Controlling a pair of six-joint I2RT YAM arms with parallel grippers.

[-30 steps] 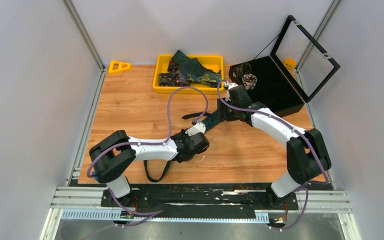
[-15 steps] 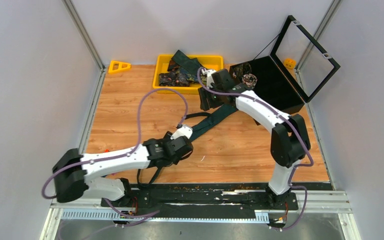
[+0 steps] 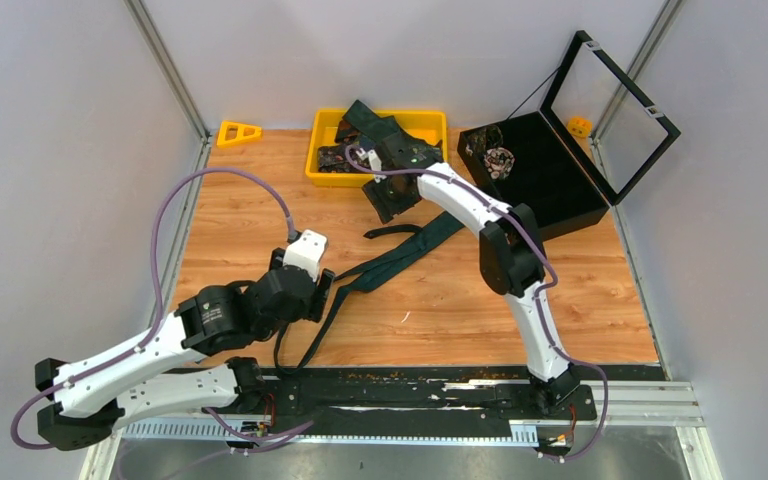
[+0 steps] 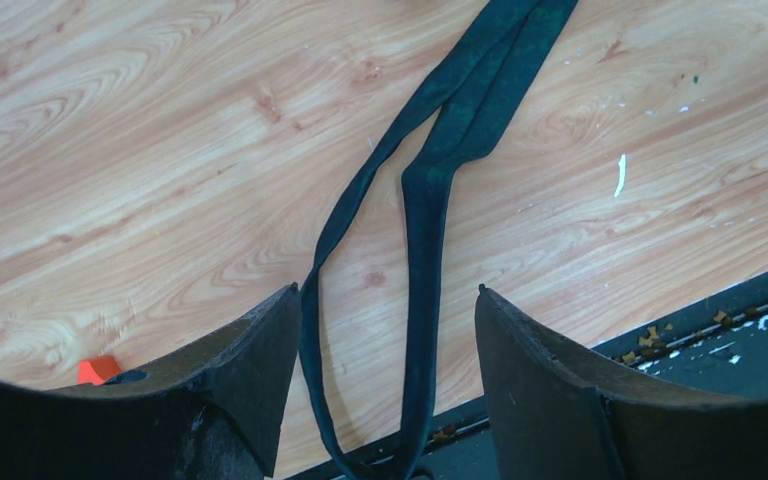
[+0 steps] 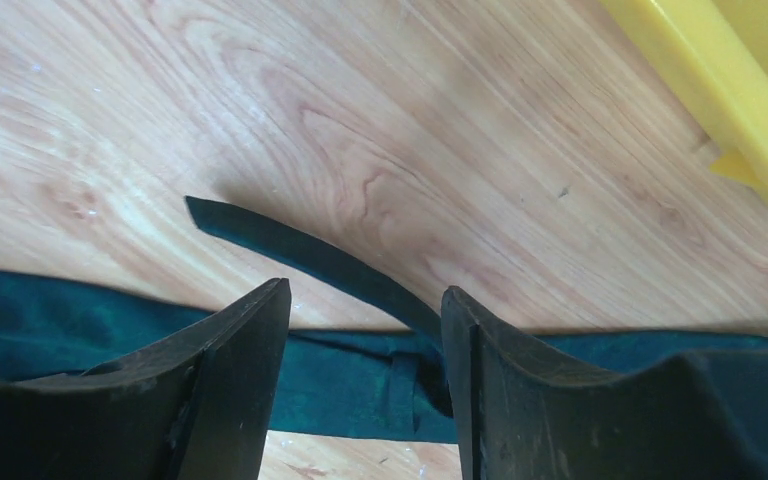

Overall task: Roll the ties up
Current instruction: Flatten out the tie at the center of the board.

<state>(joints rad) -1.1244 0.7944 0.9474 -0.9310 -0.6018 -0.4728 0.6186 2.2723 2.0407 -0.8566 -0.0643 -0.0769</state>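
Top external view gives the whole layout. One teal tie lies on the wooden table, running diagonally from just in front of the yellow tray down toward the near edge, where it doubles back into a loop. More ties are heaped in that tray. Off to the right, the black case has its clear lid propped up, and there's a rolled patterned tie inside.

Left wrist cam fills in what the top can't. The left gripper is spread wide with nothing in it, hanging over the loop. Both strands lie flat on the wood, and the bottom of the loop reaches the table's near edge. There's also an orange scrap by one finger, which I can't spot from above.

Right wrist cam is a similar story. The right gripper is spread too and grips nothing. It sits above the wide stretch of the same tie, and the narrow tail curves out across the wood. A corner of the tray pokes into the top right of that shot. From above, those fingers are just a dark blob in front of the tray, so you can't judge the gap there.
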